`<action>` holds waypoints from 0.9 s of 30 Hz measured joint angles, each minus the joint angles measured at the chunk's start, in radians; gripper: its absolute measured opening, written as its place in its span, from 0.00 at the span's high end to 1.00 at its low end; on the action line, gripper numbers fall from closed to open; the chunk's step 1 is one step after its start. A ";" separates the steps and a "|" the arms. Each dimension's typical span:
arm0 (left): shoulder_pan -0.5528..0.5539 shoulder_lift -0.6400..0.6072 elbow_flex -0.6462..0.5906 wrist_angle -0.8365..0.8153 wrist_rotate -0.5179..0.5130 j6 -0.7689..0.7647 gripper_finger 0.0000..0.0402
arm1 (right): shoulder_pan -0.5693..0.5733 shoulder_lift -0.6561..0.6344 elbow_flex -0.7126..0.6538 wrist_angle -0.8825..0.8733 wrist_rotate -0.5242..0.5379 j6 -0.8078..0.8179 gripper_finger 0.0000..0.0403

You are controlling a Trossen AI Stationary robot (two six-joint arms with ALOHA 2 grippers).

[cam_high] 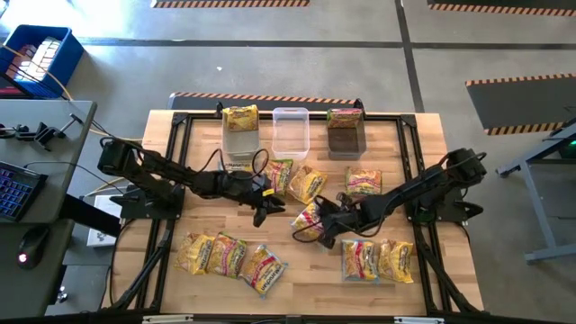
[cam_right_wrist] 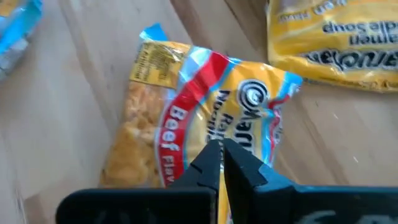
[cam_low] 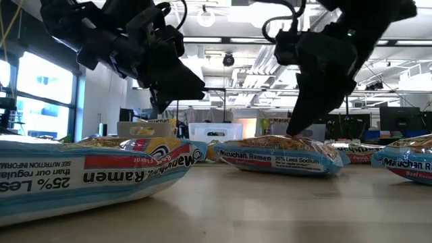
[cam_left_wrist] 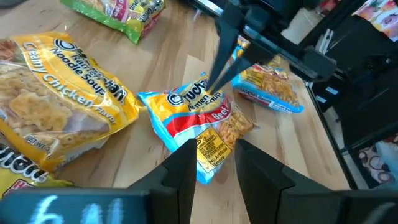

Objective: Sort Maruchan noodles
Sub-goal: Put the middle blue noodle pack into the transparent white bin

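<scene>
1. Sorting looks barely begun – three bins line the upper edge of the table (cam_high: 423,270) in the high view, a pale bin (cam_high: 240,137) at upper centre-left, a clear bin (cam_high: 291,133) in the middle and a dark bin (cam_high: 346,137) to its right; a yellow packet sits at the pale one and another at the dark one, though whether in or on them I cannot tell, and the clear one looks empty
2. Most of the Maruchan noodles (cam_high: 229,256) lie loose on the wood: a row at lower left, two at lower right, and a scatter around the centre
3. The right gripper (cam_high: 321,225), just right of centre, has its fingers closed together, tips pressed onto a red-banded beef packet (cam_right_wrist: 205,118); whether it pinches the wrapper I cannot tell
4. The left gripper (cam_high: 264,212), just left of centre, hovers above the table with its jaws part-way apart and nothing between them; in its wrist view the beef packet lies just beyond its fingertips
5. The packets are flat, crinkly, glossy rectangles – mostly yellow, some with blue or red print – and look slippery and thin to pinch off the smooth wooden top
</scene>
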 joint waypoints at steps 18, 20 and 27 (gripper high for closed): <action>-0.013 0.000 0.000 0.012 -0.006 -0.008 0.75 | 0.027 0.072 -0.016 0.349 -0.150 -0.580 0.99; -0.021 0.002 0.000 0.012 -0.016 -0.013 0.75 | 0.022 0.029 -0.004 0.281 -0.148 -0.543 0.99; -0.026 0.077 0.000 0.023 -0.047 -0.084 0.75 | 0.025 -0.086 0.007 -0.071 -0.156 -0.218 0.99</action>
